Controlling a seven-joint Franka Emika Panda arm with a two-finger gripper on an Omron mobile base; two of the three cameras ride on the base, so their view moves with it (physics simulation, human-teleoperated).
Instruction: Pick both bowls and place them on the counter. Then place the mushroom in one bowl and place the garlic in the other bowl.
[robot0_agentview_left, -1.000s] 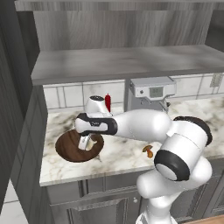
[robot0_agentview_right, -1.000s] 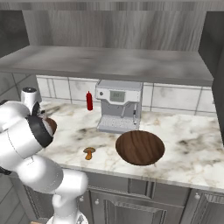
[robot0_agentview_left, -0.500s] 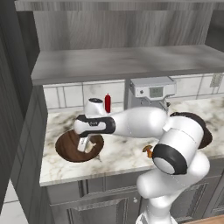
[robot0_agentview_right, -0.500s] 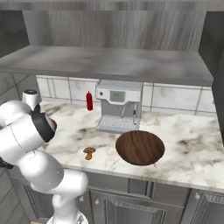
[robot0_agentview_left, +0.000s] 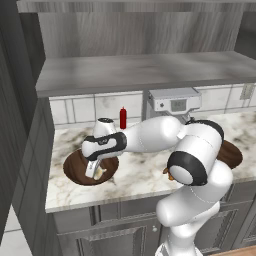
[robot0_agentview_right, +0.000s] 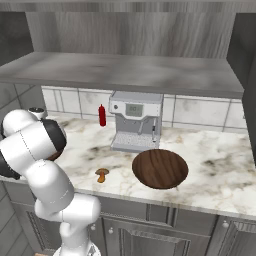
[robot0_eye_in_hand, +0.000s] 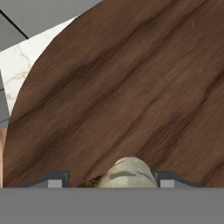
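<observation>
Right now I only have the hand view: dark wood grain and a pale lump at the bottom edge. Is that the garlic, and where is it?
Observer: Yes. In the left base view the pale whitish garlic bulb sits at the gripper, over the round dark brown wooden bowl at the left end of the white marble counter.
Operator: Other bowl?
Observer: The second wooden bowl stands on the counter in front of the grey coffee machine, nothing in it.
Operator: Mushroom?
Observer: The small orange-brown mushroom lies on the marble left of that bowl, not in it.
</observation>
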